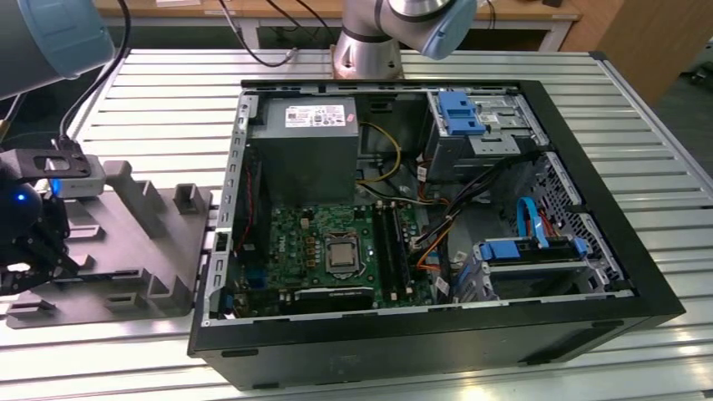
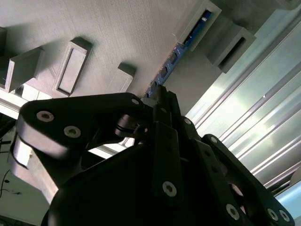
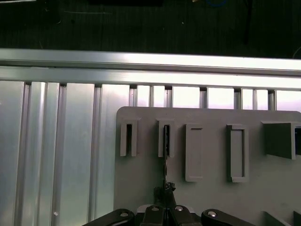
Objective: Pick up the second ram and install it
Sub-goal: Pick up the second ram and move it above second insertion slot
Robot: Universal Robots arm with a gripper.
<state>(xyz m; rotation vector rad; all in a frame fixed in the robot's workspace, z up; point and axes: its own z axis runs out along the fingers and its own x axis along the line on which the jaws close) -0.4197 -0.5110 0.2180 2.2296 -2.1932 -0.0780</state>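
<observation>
Slatted aluminium table top (image 1: 167, 100) beneath everything, with long grooved ribs running side to side in the exterior view and streaked with bright overhead glare in both wrist views. Beyond its far edge, a wooden workbench (image 1: 523, 12) on pale legs. At the exterior view's right, a brown wooden panel (image 1: 652, 46), possibly a cabinet side, above dark grey floor (image 1: 693, 113). Past the table's bright edge rail (image 3: 150, 59) in the first wrist view, more dim, dark flooring in shadow.

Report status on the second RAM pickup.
Black gripper shut on the long dark-blue RAM strip. Strip stands on edge in the grey slotted holder plate, not lifted out. Nothing seen blocking it.
</observation>
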